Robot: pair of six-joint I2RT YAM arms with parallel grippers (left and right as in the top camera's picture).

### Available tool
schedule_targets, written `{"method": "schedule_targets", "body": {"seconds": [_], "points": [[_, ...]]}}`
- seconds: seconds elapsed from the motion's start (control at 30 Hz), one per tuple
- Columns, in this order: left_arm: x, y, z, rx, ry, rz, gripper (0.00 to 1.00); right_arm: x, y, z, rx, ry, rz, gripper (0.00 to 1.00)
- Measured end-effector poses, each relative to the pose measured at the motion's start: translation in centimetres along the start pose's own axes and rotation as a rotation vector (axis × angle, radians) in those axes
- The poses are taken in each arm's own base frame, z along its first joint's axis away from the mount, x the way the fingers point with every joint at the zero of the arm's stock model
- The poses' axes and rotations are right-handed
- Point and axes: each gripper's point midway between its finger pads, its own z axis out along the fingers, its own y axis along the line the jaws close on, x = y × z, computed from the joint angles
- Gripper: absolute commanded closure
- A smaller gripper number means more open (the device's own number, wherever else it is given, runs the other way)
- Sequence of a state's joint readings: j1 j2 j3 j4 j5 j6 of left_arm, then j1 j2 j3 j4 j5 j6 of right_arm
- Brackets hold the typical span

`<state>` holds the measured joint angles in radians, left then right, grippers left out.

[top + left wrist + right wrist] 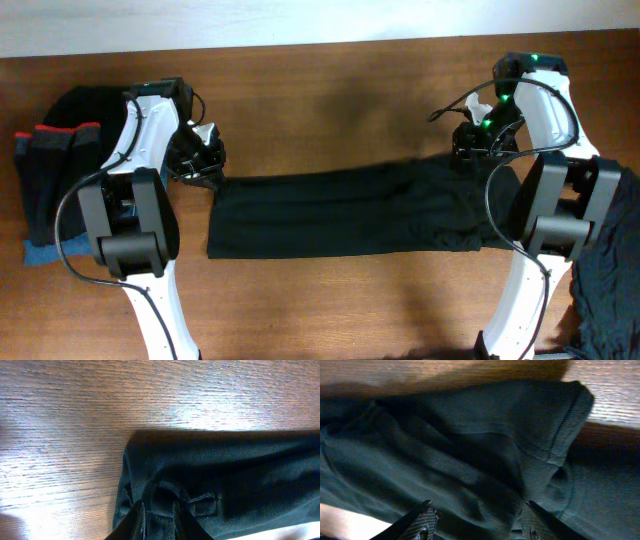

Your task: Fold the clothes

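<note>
- Right gripper (pixel 477 506): jaws spread wide, one ribbed fingertip (pixel 425 516) on each side of the wrist view. Dark cloth lies under and between them, and nothing is gripped. Overhead, it hangs at the far right corner of the cloth (pixel 478 140).
- Left gripper (pixel 159 512): jaws drawn close, pinching a small puckered fold at the end of the cloth. Overhead, it sits at the far left corner (pixel 203 160).
- Black garment (pixel 340 215): long and plain, laid lengthwise across the middle of the table (pixel 330 90) and reaching from one gripper to the other. The left part lies flat with a straight end edge. The right part is rumpled, with ridges and a turned-over hem showing in the right wrist view (pixel 470 445).
- Stack of dark clothes (pixel 55 165): at the table's left edge, beside the left arm. It shows red bands and a blue piece beneath, and lies apart from the black garment.
- Dark heap (pixel 610 270): at the right edge, partly behind the right arm. Its make cannot be told.
- Step in hand, as judged: spreading the black garment out before the first fold. The left end is held and the right end lies free.
- Next move, as judged: the right end needs flattening. The right gripper would close on a clean edge or corner there, matching the left gripper's hold, so the two can draw the cloth taut and carry one edge over the other evenly.
- Caution, as judged: a grip on the bunched ridges would likely fold the creases in.
</note>
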<state>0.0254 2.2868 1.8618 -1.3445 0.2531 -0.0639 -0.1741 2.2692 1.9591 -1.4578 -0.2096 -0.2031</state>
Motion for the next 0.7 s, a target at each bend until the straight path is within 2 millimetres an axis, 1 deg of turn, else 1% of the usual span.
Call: {"method": "schedule_targets", "body": {"seconds": [0.33,0.47,0.53,0.57,0.6,0.7], "points": [[0.0,0.0,0.0,0.0,0.0,0.0,0.8,0.0,0.3,0.0,-0.019,0.0,-0.004,0.4],[0.0,0.0,0.0,0.0,0.0,0.0,0.81,0.4,0.3,0.8,-0.025,0.018,-0.002,0.41],[0.0,0.0,0.0,0.0,-0.001,0.0,0.81,0.4,0.2,1.0,-0.025,0.019,-0.004,0.5],[0.0,0.0,0.0,0.0,0.0,0.0,0.8,0.4,0.2,1.1,-0.025,0.016,-0.003,0.58],[0.0,0.0,0.0,0.0,0.0,0.0,0.8,0.3,0.2,1.1,-0.024,0.012,-0.007,0.69],[0.0,0.0,0.0,0.0,0.0,0.0,0.8,-0.1,0.1,1.1,-0.02,-0.005,-0.01,0.93]]}}
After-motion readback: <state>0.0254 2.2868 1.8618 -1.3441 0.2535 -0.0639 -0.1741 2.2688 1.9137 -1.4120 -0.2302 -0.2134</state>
